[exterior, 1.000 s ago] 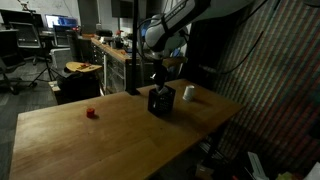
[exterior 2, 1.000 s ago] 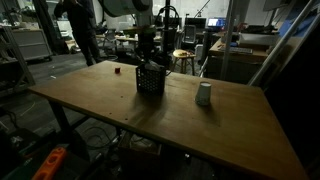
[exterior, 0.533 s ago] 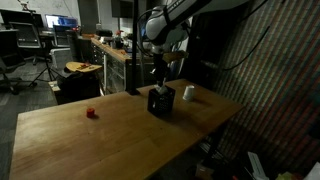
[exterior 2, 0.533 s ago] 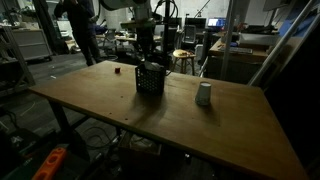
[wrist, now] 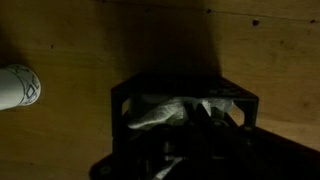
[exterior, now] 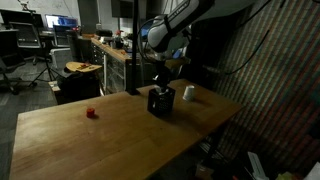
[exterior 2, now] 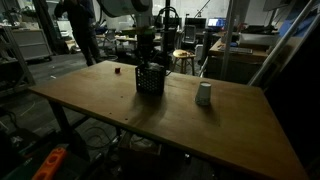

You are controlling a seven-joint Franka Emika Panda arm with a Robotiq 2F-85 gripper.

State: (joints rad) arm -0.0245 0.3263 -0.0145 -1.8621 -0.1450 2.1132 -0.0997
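**Fingers together at the mouth of the basket**

My gripper (exterior: 159,79) hangs straight down over the black basket (exterior: 160,101), near the middle in both exterior views, its tip at the rim. My fingers are drawn together. The wrist view is too dark to show whether they pinch anything. In that view the basket (wrist: 180,86) fills the lower middle of the frame, and a pale crumpled thing (wrist: 158,116), cloth or paper, lies inside it under my fingers.

The basket stands upright on the table (exterior: 100,145). A white cup (exterior: 189,94) is near it on the right, and a small red thing (exterior: 90,113) lies well apart to the left.

I judge this to be the step at the basket itself, the work being with what lies inside it. The next move calls for a straight vertical path. The walls are close around my fingers, so any sideways drift would catch the rim and drag or tip the basket toward the cup.
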